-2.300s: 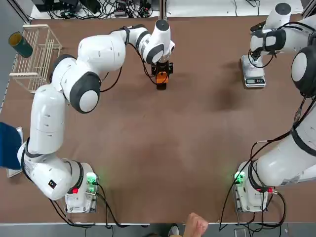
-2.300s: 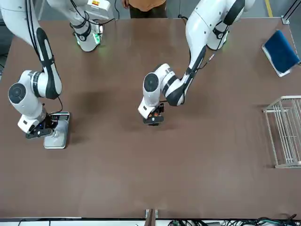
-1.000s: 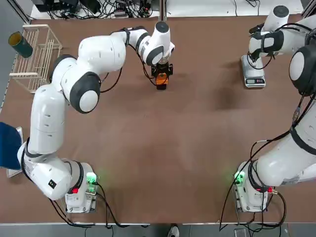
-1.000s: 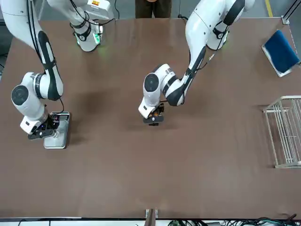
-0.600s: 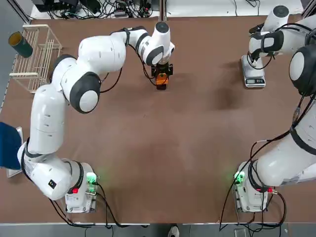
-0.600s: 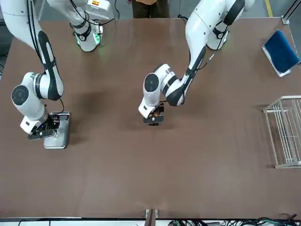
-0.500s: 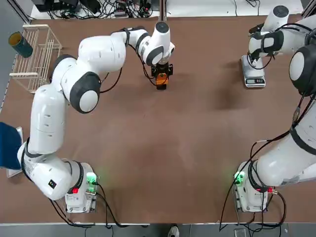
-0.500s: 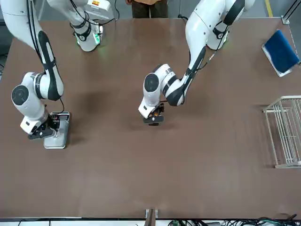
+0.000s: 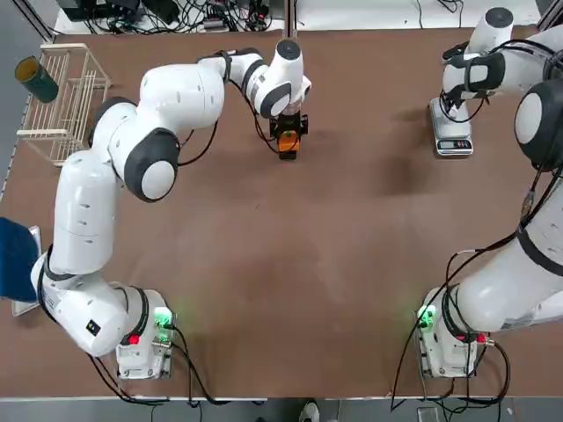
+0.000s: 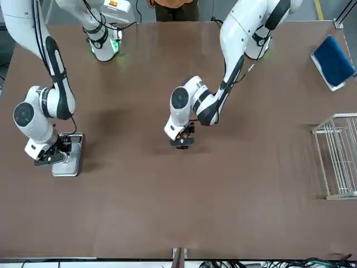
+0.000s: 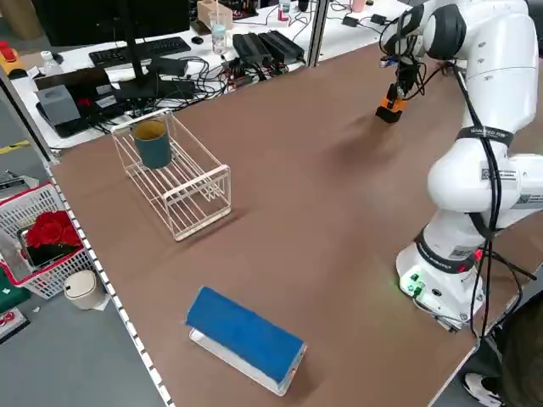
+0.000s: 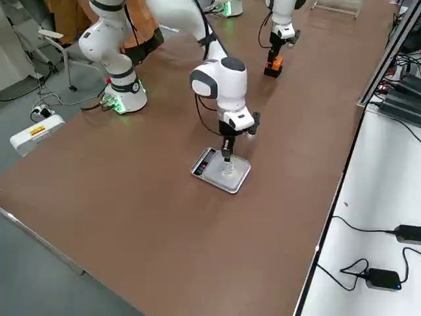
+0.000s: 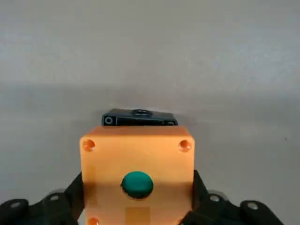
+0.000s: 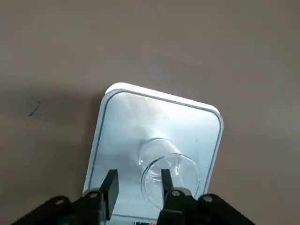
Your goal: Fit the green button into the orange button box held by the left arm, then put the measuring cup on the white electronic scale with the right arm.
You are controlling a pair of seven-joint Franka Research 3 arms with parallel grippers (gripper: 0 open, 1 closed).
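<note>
The orange button box (image 13: 137,159) has the green button (image 13: 137,183) seated in its face. My left gripper (image 9: 288,132) is shut on the box, one finger on each side, and holds it down at the table's far middle (image 10: 179,136). A black part (image 13: 139,118) shows behind the box. The clear measuring cup (image 14: 169,177) stands upright on the white electronic scale (image 14: 159,122) at the far right (image 9: 451,132). My right gripper (image 14: 138,180) hovers just over it, open, its fingers (image 14: 111,185) straddling the cup's near rim; it also shows from the side (image 12: 227,155).
A white wire basket (image 9: 66,97) with a dark green cup (image 9: 37,79) stands at the far left corner. A blue-topped item (image 9: 16,259) lies at the left edge. A person (image 10: 173,8) stands behind the arms' bases.
The right wrist has shifted slightly over the scale. A person's hand at the near table edge has gone. The left arm and the box have not moved.
</note>
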